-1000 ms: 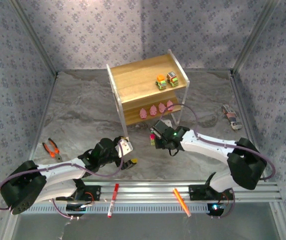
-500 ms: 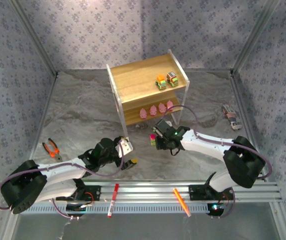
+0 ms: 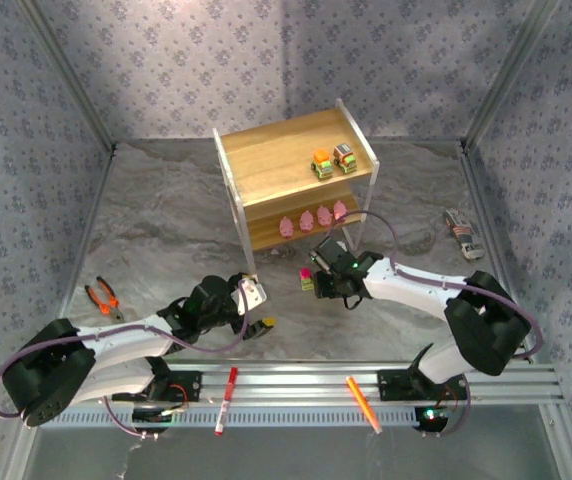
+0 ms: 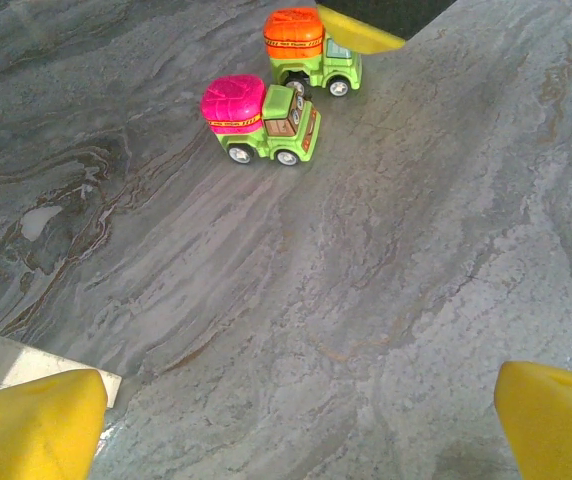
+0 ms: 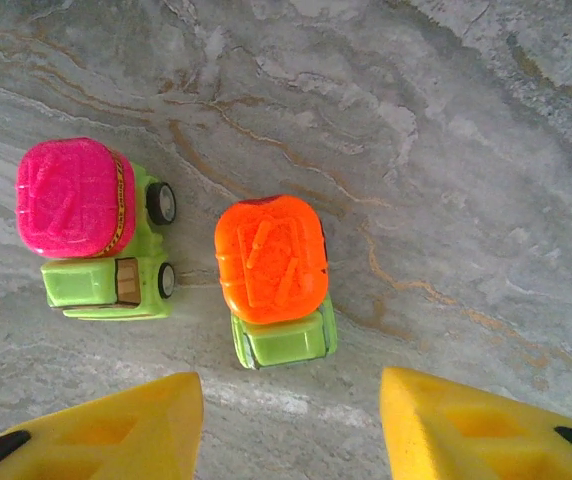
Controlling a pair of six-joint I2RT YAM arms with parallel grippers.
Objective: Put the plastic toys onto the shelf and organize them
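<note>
Orange-topped truck (image 5: 274,275) sits on the counter (image 5: 486,150) just ahead of the right fingers (image 5: 456,420), centred on their gap, long axis along it, cab nearest. These stand apart, wider than the truck, empty. Pink-topped truck (image 5: 91,225) lies beside it, off-line. Left fingers (image 4: 556,415) are wide, farther off.

I see the shelf (image 3: 266,160) standing upright at mid-table. Two green trucks (image 3: 322,164) sit side by side at the right end of its top board, and four pink figures (image 3: 305,219) stand in a row on the lower board. On the table (image 3: 166,230) in front, a pink-topped truck (image 5: 96,230) and an orange-topped truck (image 5: 274,275) stand on their wheels, close together, not touching.
</note>
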